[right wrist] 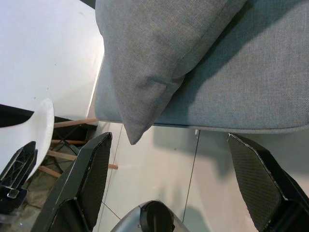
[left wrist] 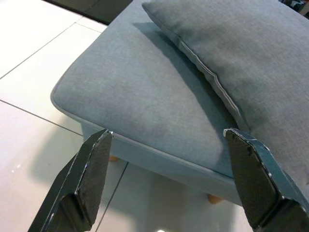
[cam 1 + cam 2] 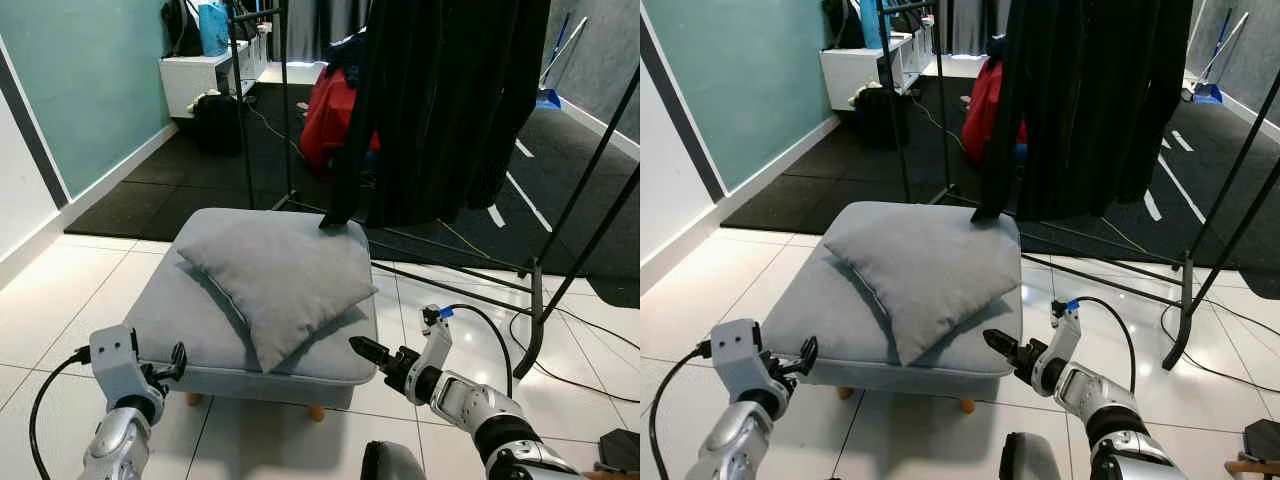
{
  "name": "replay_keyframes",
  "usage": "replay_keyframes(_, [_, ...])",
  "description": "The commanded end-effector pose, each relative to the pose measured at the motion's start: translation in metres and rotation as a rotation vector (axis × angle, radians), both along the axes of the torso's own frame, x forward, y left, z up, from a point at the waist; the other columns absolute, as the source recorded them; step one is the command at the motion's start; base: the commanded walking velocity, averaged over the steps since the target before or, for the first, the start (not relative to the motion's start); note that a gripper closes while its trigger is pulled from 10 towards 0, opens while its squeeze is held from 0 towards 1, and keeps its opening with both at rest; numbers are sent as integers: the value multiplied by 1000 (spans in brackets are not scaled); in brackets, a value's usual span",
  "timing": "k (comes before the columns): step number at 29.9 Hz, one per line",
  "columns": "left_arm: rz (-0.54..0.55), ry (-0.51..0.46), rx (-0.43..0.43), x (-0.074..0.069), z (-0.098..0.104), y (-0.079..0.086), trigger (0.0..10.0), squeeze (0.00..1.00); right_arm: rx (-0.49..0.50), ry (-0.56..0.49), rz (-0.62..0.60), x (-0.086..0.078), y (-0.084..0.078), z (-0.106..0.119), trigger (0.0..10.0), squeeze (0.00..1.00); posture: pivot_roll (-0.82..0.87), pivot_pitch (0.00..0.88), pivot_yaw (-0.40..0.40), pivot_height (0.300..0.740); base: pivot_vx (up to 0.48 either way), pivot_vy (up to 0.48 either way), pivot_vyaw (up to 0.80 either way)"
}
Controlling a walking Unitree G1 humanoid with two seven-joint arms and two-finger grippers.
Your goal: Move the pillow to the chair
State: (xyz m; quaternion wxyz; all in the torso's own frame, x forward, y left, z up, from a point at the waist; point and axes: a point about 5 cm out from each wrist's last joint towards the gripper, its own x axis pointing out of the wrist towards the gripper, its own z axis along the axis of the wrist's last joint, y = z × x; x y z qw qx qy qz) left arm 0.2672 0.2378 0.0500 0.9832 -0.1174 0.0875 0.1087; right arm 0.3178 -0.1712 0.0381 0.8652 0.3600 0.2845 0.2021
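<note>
A grey pillow [image 3: 280, 285] lies diagonally on a grey-blue padded stool [image 3: 190, 325], one corner hanging over the stool's front edge. My left gripper [image 3: 178, 360] hovers open just off the stool's front left corner; in the left wrist view its fingers [image 2: 94, 169] frame the stool edge and the pillow [image 2: 251, 53]. To the right, off the front right corner, my right gripper [image 3: 362, 350] is open too. Its wrist view has the overhanging pillow corner [image 1: 140, 96] ahead of the spread fingers [image 1: 94, 169].
Black garments [image 3: 440, 100] hang from a rack whose legs [image 3: 540, 300] and cables [image 3: 590, 330] cross the tiles on the right. A red bag [image 3: 330, 110] sits behind. A white seat with wooden legs [image 1: 34, 125] is in the right wrist view.
</note>
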Motion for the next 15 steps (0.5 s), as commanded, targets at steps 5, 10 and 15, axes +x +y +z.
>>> replay_keyframes(5, [-1, 13, 9, 0, -1, 3, 10000, 0, 0, -6, -20, 0, -2, 0, 10000, 0, -118, 0, -42, 410, 0, 0, 0])
replay_keyframes(10, [1, 13, 7, 0, -1, 2, 10000, 0, 7, -10, -24, 1, -1, 1, 10000, 0, -116, 0, -44, 410, 0, 0, 0])
replay_keyframes(15, [8, 1, 1, 2, 1, 0, 10000, 0, -12, -18, -21, 3, -2, 3, 10000, 0, -124, 0, -52, 410, 0, 0, 0])
